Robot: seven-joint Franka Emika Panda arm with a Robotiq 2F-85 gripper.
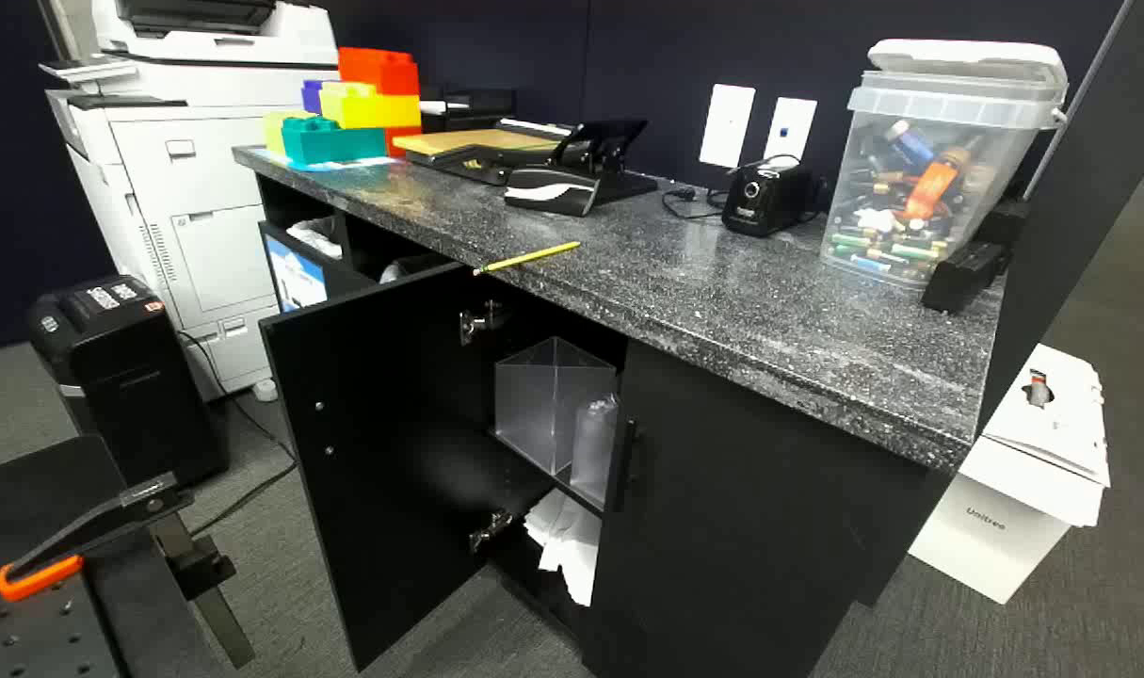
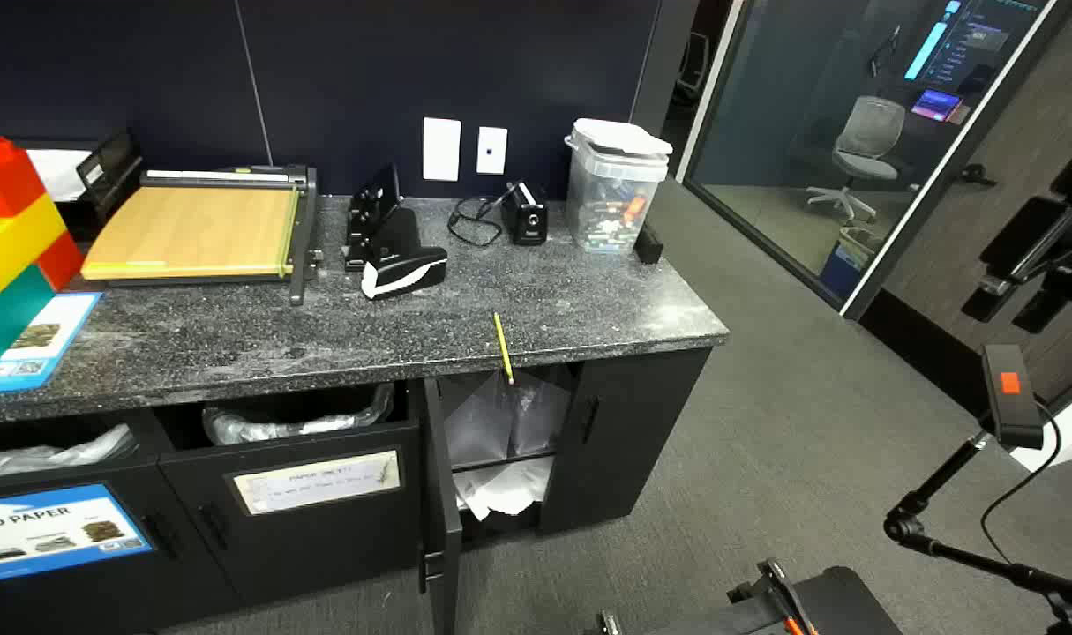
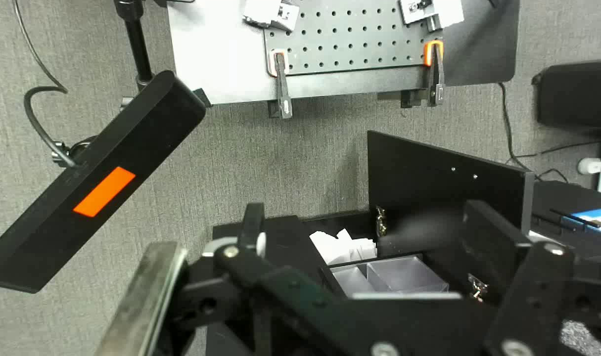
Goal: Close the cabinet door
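A black cabinet door (image 1: 383, 461) stands open below the counter (image 1: 670, 282), a yellow pencil (image 1: 526, 259) jutting past the counter's front edge, as the jaws gape wide in the wrist view, holding nothing.

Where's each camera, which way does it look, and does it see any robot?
An exterior view: higher than the counter, looking slantwise down at the door and printer; no arm shows.
An exterior view: high, facing the wall across the counter; dark parts at its right edge may be robot.
Wrist view: on the wrist, looking down past open jaws to the floor.
Both exterior views share the pencil; all three show the door.
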